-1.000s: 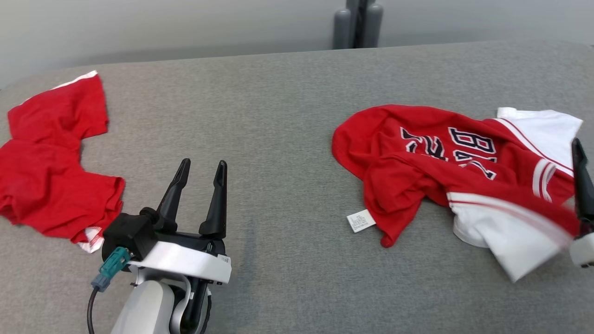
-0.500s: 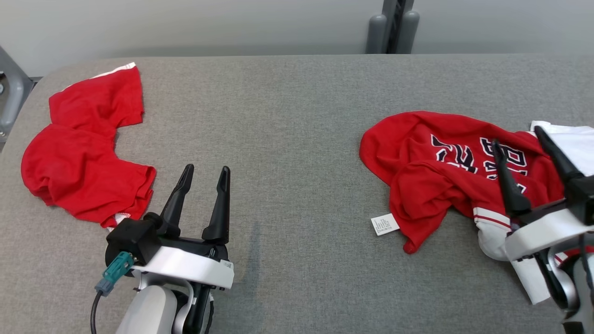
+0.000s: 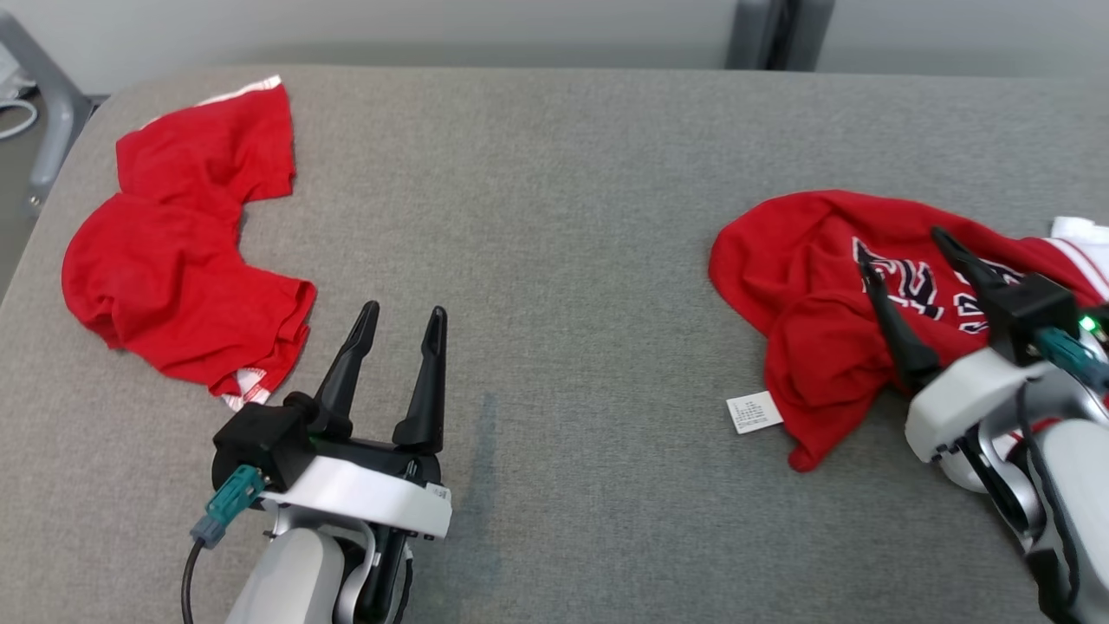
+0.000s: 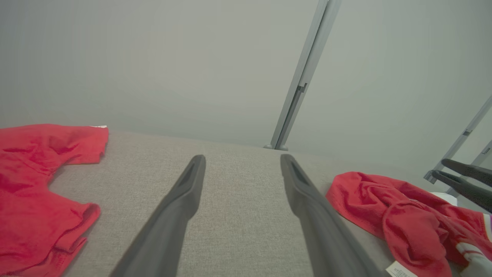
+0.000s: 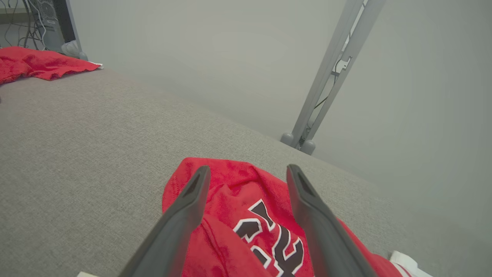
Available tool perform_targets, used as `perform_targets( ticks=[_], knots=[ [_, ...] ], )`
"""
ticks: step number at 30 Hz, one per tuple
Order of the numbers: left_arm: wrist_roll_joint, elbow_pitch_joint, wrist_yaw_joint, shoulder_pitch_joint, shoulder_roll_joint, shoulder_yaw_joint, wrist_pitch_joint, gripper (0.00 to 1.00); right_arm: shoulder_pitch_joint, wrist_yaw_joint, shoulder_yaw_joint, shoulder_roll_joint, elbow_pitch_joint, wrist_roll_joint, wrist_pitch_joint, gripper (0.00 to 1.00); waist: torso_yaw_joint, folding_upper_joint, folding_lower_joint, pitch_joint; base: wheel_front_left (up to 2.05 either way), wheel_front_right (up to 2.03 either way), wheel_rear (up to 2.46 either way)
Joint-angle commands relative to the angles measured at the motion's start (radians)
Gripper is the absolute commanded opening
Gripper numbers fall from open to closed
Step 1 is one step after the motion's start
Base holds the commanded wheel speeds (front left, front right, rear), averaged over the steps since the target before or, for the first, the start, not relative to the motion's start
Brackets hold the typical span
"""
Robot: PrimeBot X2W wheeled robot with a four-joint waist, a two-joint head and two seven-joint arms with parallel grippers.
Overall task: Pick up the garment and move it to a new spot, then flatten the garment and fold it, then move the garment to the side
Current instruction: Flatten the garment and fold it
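"Right gripper (image 3: 903, 251) has swung in over the crumpled red jersey (image 3: 806, 347), hasn't it?"
"Yes, jaws wide, holding nothing. Jersey's lying on the grey counter (image 3: 563, 217), white label (image 3: 754, 412) at its near edge."
"And the left gripper (image 3: 405, 308)?"
"Well left of the jersey, jaws wide too. Second red garment (image 3: 173, 260) lies farther left."

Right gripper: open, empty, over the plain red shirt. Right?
No. The right gripper is open and empty, but it is over the lettered jersey, not the plain red shirt. The right wrist view shows it.
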Motion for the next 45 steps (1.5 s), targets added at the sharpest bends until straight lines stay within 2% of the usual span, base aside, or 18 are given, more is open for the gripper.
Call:
perform_targets(
  ticks=[1, 3, 7, 12, 18, 28, 29, 30, 35, 45],
  knots=[
    [-0.008, -0.005, 0.005, -0.019, 0.003, -0.006, -0.004, 1.00, -0.038, 0.000, 0.036, -0.022, 0.016, 0.017, 0.024, 1.00, 0.021, -0.0001, 0.0000, 0.026, 0.00, 0.00, 0.00],
    [-0.015, -0.006, 0.008, -0.030, 0.004, -0.015, -0.004, 1.00, -0.083, 0.000, 0.089, -0.038, 0.040, 0.050, 0.062, 1.00, 0.035, -0.0001, 0.0000, 0.045, 0.00, 0.00, 0.00],
    [-0.042, -0.008, 0.017, -0.052, 0.004, -0.044, -0.004, 1.00, -0.204, -0.001, 0.236, -0.112, 0.109, 0.112, 0.175, 1.00, 0.081, -0.0001, 0.0000, 0.084, 0.00, 0.00, 0.00],
    [-0.070, -0.011, 0.031, -0.062, 0.003, -0.069, -0.004, 1.00, -0.295, -0.001, 0.341, -0.161, 0.174, 0.207, 0.267, 1.00, 0.130, -0.0001, 0.0000, 0.106, 0.00, 0.00, 0.00],
    [-0.091, -0.017, 0.042, -0.067, 0.003, -0.080, -0.004, 1.00, -0.369, 0.000, 0.435, -0.214, 0.239, 0.314, 0.363, 1.00, 0.175, -0.0001, 0.0000, 0.114, 0.00, 0.00, 0.00],
    [-0.111, -0.029, 0.052, -0.068, 0.003, -0.104, -0.004, 1.00, -0.427, -0.001, 0.523, -0.241, 0.328, 0.421, 0.455, 1.00, 0.208, -0.0001, 0.0000, 0.128, 0.00, 0.00, 0.00],
    [-0.111, -0.030, 0.052, -0.069, 0.003, -0.107, -0.004, 1.00, -0.433, -0.001, 0.533, -0.247, 0.336, 0.426, 0.461, 0.30, 0.211, -0.0001, 0.0000, 0.131, 0.00, 0.00, 0.00],
    [-0.112, -0.030, 0.052, -0.071, 0.004, -0.109, -0.004, 1.00, -0.439, -0.001, 0.551, -0.253, 0.333, 0.421, 0.457, 0.00, 0.214, -0.0001, 0.0000, 0.133, 0.00, 0.00, 0.00],
    [-0.116, -0.029, 0.055, -0.072, 0.003, -0.112, -0.004, 1.00, -0.491, -0.001, 0.568, -0.262, 0.332, 0.408, 0.367, 0.00, 0.222, -0.0001, 0.0000, 0.137, 0.00, 0.00, 0.00],
    [-0.116, -0.028, 0.058, -0.074, 0.004, -0.114, -0.004, 1.00, -0.659, -0.001, 0.506, -0.179, 0.349, 0.381, 0.176, 0.00, 0.228, -0.0001, 0.0000, 0.126, 0.00, 0.00, 0.00]
  ],
)
